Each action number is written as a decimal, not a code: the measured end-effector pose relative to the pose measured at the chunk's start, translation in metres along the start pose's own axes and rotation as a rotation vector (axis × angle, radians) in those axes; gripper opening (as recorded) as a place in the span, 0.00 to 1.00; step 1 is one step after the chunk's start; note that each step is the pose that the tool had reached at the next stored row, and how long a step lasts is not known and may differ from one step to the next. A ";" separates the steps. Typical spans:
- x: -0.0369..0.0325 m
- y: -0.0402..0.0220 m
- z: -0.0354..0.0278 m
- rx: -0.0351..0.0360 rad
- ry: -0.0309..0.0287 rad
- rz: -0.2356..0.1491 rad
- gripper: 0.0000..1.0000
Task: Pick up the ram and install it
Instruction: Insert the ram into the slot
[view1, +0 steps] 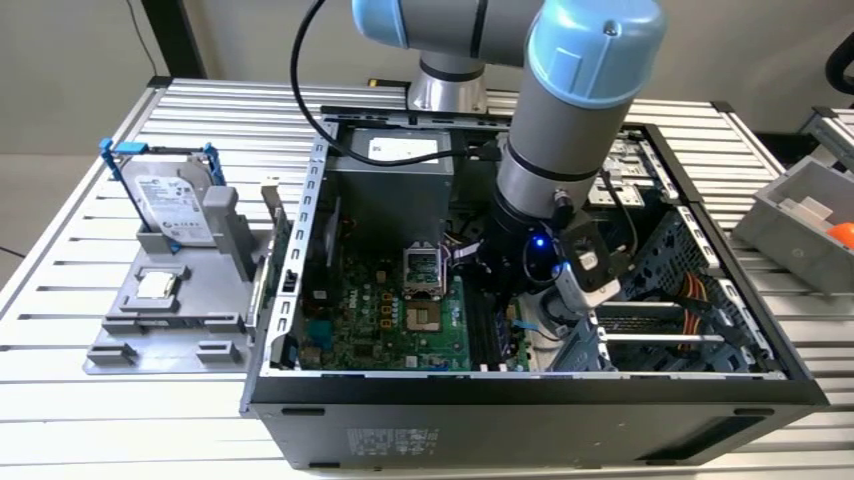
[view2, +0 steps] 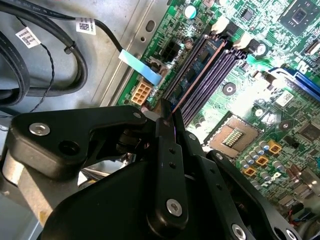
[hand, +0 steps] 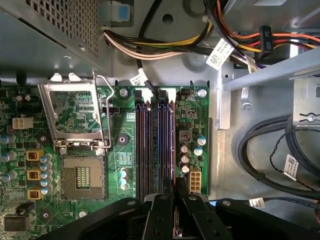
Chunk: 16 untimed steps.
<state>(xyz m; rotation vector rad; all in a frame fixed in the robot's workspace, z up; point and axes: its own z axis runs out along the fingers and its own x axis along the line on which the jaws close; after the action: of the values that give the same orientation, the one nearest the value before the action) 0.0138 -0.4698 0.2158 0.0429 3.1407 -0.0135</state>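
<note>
Gripper (view2: 167, 112) pinched on the ram (view2: 197, 75), seated among slots (hand: 142, 145) beside cables (hand: 265, 150).

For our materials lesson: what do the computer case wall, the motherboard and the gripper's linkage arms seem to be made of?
Grey computer case wall: probably sheet metal, matt, with punched vent holes. Green motherboard: likely glossy laminate board with printed traces. Black gripper linkage arms: metal or hard plastic, satin, screwed.

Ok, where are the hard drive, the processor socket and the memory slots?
hard drive (view1: 171, 205): exterior view, silver top face.
processor socket (hand: 82, 176): first wrist view, contact grid.
memory slots (hand: 145, 145): first wrist view, middle of one slot.
</note>
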 end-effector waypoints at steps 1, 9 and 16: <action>0.0000 0.0001 0.0001 -0.0002 -0.0001 0.000 0.00; 0.0005 0.0001 0.0002 -0.0004 -0.0001 0.000 0.00; 0.0006 0.0001 0.0017 -0.0005 -0.0002 0.000 0.00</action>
<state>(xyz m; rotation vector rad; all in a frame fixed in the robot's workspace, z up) 0.0132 -0.4697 0.2141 0.0429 3.1405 -0.0127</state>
